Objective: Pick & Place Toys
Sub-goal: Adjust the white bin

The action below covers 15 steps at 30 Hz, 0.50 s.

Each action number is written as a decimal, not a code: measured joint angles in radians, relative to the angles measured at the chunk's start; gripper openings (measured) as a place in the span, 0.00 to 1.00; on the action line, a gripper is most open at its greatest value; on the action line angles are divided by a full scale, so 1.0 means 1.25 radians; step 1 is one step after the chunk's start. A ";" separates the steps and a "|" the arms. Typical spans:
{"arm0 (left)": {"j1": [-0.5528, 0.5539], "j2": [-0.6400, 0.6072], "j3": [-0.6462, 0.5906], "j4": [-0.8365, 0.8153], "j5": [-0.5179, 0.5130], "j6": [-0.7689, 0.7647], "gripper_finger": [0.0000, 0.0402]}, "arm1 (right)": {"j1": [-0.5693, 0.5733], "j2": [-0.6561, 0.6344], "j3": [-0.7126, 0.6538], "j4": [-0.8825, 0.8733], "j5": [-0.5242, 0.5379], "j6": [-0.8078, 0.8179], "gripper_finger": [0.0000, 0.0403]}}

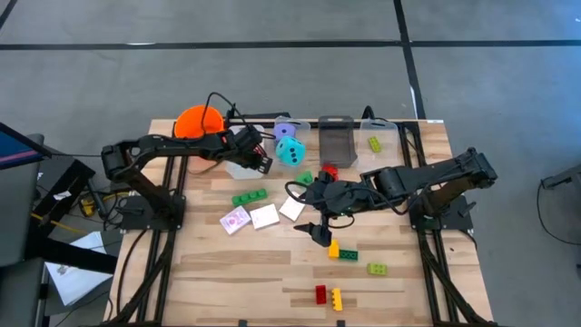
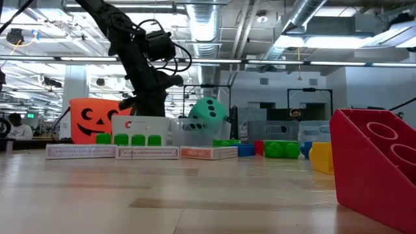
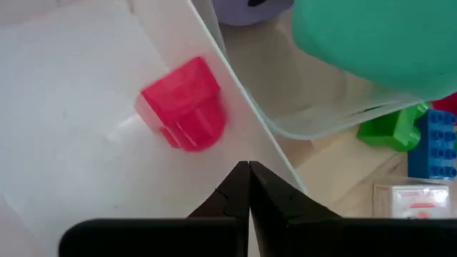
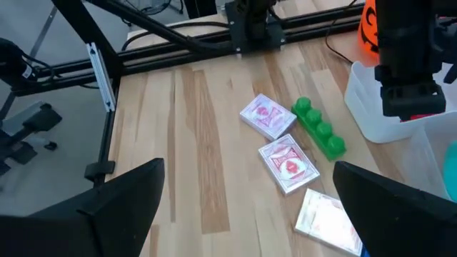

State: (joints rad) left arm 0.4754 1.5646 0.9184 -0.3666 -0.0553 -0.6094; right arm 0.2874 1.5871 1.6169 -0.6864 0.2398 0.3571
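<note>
From above we see the left gripper (image 1: pixel 261 162) at upper centre-left of the frame, over a clear bin (image 1: pixel 240 167) just right of the orange bucket (image 1: pixel 199 121), while the right gripper (image 1: pixel 318 232) hangs at frame centre above the table (image 1: pixel 227 272), close to a yellow brick (image 1: pixel 333 247). A teal die (image 1: pixel 290 151) sits in a second bin (image 1: pixel 292 129) at top centre, three cards (image 1: pixel 264 216) lie left of centre below a long green brick (image 1: pixel 249 197), and more bricks are scattered in the lower right. At table height we find the left arm coming down at upper left behind the green brick (image 2: pixel 129 139) and the row of cards (image 2: pixel 146 153), with the teal die (image 2: pixel 208 110) at centre and a large red brick (image 2: pixel 377 162) filling the right edge. Through the left wrist camera we see the closed fingers (image 3: pixel 232 196) pressed tip to tip at bottom centre, holding nothing, and a red brick (image 3: pixel 183 104) lying in what looks like the bin, left of centre; the teal die (image 3: pixel 378 39) fills the upper right. From the right wrist we see its fingers (image 4: pixel 121 196) spread wide and empty at the bottom corners, with the cards (image 4: pixel 288 164) and the green brick (image 4: pixel 320 128) right of centre.
</note>
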 joint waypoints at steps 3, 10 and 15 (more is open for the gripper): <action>0.016 0.000 0.000 0.001 0.001 0.039 0.00 | -0.004 0.000 0.000 0.026 0.000 0.001 0.99; 0.055 0.000 0.000 0.028 0.024 0.129 0.00 | -0.040 0.000 0.000 0.126 0.001 0.031 0.99; 0.065 0.007 0.000 0.086 0.057 0.146 0.00 | -0.069 0.000 0.000 0.180 0.001 0.037 0.99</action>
State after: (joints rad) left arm 0.5564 1.5732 0.9188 -0.2587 0.0158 -0.4264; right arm 0.2008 1.5871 1.6169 -0.4611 0.2405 0.4039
